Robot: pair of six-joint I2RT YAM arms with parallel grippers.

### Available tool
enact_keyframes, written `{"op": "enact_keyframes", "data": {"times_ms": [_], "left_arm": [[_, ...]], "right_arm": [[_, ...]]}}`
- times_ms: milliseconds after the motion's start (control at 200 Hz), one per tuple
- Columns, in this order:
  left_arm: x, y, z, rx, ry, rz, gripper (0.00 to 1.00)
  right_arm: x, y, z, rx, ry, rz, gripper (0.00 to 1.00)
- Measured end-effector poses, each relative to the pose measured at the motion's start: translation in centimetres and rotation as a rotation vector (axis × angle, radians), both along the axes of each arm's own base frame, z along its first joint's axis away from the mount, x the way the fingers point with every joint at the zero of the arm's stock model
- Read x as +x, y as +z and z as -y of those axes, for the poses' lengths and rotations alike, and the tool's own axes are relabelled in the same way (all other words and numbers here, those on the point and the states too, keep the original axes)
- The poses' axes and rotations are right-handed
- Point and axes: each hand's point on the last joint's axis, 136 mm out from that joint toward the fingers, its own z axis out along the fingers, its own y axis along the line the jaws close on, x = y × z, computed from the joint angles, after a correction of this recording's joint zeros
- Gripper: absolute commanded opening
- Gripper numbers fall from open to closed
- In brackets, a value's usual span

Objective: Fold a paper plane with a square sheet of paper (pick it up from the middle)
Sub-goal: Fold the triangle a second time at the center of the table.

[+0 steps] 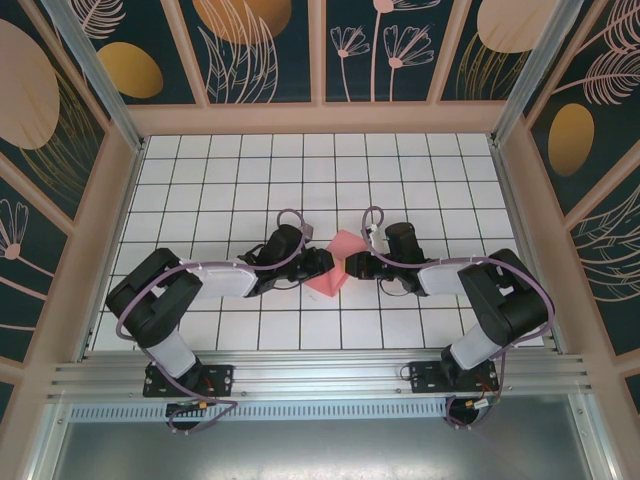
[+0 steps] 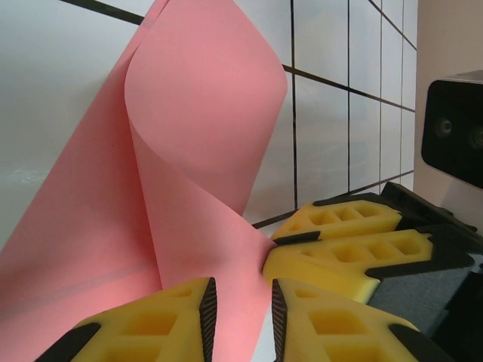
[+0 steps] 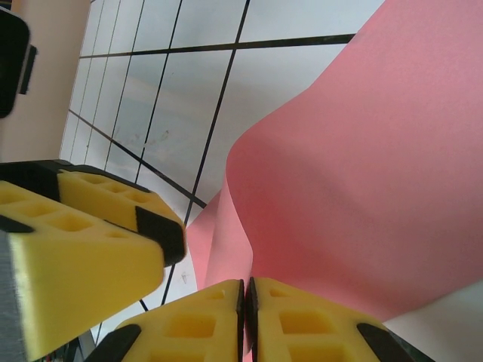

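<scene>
Top external view: two arms meet at the centre of the white gridded table (image 1: 400, 170), with the square sheet of paper (image 1: 343, 245) bowed up between their tips, well apart from the walls.

Right wrist view: at the bottom of the frame, the right gripper (image 3: 245, 285) has its yellow jaws pressed flat together on the pink sheet. The paper swells from that seam up and to the right.

Left wrist view: at bottom centre, the left gripper (image 2: 241, 286) stands narrowly parted. The sheet runs down through the gap, against the left pad, and a pale sliver shows beside the right pad. Above, the paper curls into a loose roll that reaches the top of the frame.
</scene>
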Motion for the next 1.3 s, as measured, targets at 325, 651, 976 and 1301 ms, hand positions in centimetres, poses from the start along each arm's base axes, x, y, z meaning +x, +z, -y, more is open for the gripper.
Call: {"op": "enact_keyframes", "data": {"times_ms": [325,651,976,1301], "left_arm": [[-0.1,-2.6,0.0,0.023,0.012,-0.058,0.27],[0.1,-2.3,0.2,0.009,0.014,-0.047,0.27],[0.1,-2.3,0.2,0.008,0.016,-0.049,0.27],[0.1,-2.3,0.2,0.008,0.016,-0.049,0.26]], "right_arm": [[-0.3,0.2,-0.2,0.019,0.005,-0.024,0.23],[-0.6,0.6,-0.3,0.033,0.020,-0.030,0.31],[-1.0,0.4,-0.3,0.031,0.031,-0.049,0.24],[-1.0,0.5,-0.5,0.029,0.033,-0.054,0.26]]}}
